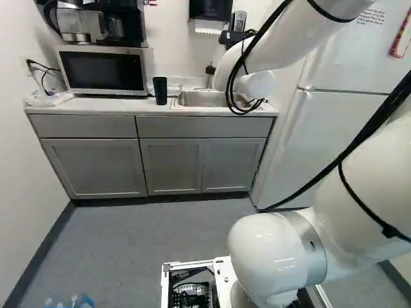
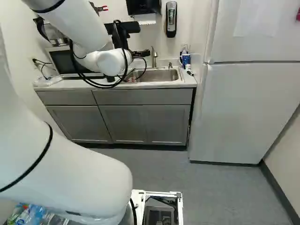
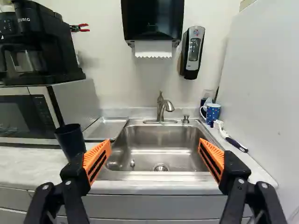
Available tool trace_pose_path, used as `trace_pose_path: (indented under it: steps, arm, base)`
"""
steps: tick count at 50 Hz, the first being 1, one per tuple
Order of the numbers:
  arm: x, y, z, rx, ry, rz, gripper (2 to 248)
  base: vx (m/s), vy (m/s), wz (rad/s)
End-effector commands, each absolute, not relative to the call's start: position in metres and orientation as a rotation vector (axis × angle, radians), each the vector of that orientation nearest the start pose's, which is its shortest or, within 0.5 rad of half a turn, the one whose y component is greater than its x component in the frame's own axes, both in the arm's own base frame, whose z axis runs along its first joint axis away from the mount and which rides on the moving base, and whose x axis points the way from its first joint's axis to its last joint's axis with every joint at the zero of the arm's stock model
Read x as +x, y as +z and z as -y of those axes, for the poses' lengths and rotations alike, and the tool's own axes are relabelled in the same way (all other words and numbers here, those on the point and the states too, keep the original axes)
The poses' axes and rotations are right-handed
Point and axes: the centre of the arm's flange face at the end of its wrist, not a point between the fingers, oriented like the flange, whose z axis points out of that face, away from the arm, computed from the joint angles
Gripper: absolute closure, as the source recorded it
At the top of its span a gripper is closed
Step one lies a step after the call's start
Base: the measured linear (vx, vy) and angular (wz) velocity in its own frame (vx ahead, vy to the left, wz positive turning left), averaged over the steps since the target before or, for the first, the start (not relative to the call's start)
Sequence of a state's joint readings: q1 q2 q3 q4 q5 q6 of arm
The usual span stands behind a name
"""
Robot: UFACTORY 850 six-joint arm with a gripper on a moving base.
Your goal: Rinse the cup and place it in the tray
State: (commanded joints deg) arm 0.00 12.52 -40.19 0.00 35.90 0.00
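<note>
Your arm [image 2: 82, 35] reaches toward the sink [image 3: 161, 144]; claw [image 2: 140, 54] spread wide, holding nothing. Dark cup [image 3: 70, 142] stands outside 1 finger, microwave [image 3: 70, 105] side.

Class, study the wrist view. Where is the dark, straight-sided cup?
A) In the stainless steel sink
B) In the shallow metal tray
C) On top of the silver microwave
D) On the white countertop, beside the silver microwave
D: the cup stands on the countertop, between the microwave and the sink, just outside the tray.
</note>
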Motion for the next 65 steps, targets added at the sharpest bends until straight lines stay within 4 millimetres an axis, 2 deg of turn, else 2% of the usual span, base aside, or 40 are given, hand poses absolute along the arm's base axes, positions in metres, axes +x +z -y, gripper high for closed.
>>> trace_pose_path:
  steps: [65]
  arm:
    - [0.456,0.664,0.000,-2.246,-2.197,0.000,3]
  base:
    - [0.000,0.000,0.000]
